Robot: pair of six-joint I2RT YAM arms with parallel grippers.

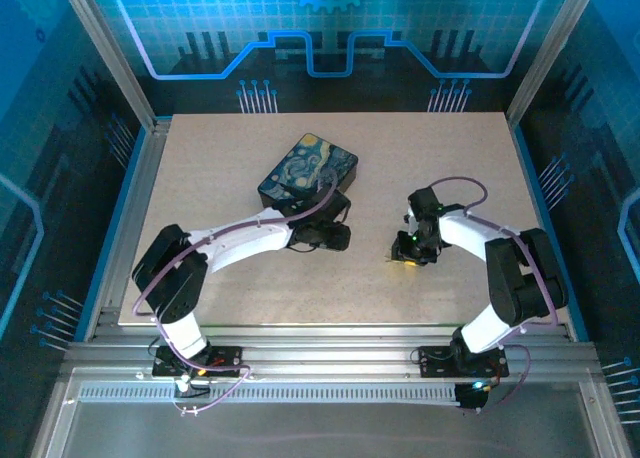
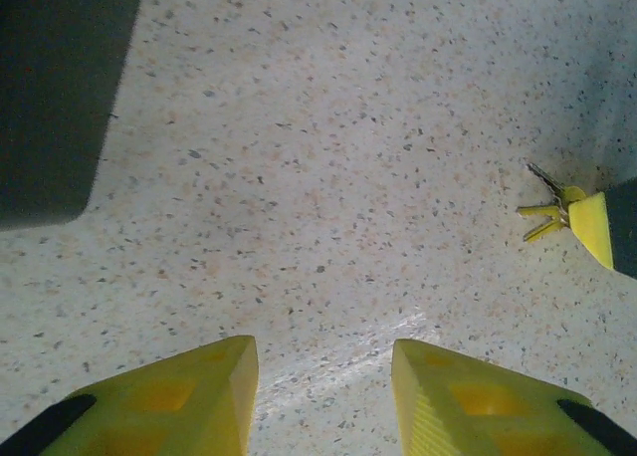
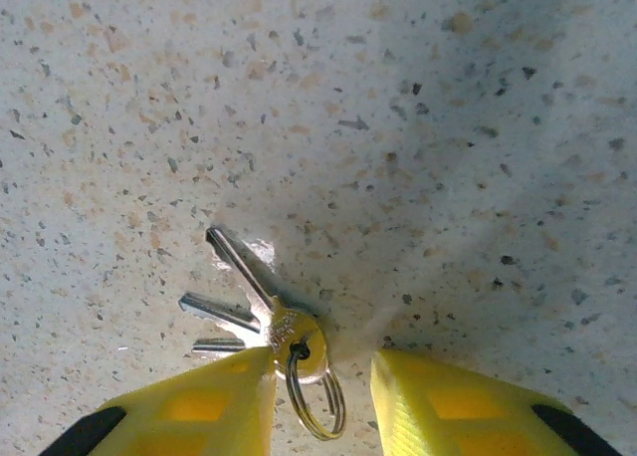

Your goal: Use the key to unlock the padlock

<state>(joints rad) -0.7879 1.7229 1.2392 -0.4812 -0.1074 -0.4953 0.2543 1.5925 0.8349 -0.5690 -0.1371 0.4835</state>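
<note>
While the R gripper point(image 3: 323, 368) hangs low over the worktop point(image 1: 450, 158), its two yellow fingertips stand a narrow way apart, w/ the heads of the keys point(image 3: 269, 312) lying btwn them. Three thin silvery keys lie flat on the speckled surface, blades fanned out & pointing away from the gripper. The longest is angled apart from the two shorter ones. All are joined on a small split ring point(image 3: 318, 401) that sits in the gap.

One fingertip point(image 3: 219, 401) is right against the key heads; can't tell if it actually touches. The other stands clear, w/ bare worktop showing btwn it & the keys. So the jaws are narrow but not clamped on anything.

From above, the keys lie right of the worktop's centre, closer to the near edge than the far edge, at the very tip of the R gripper.

L gripper point(image 2: 323, 361) is near mid-worktop, to the left of the keys & apart from them. Its fingertips are moderately spread w/ bare worktop btwn, holding nothing.

A dark box point(image 1: 308, 168) w/ a blue-&-yellow swirl lid sits left of centre, toward the far edge, just beyond the L gripper.
</note>
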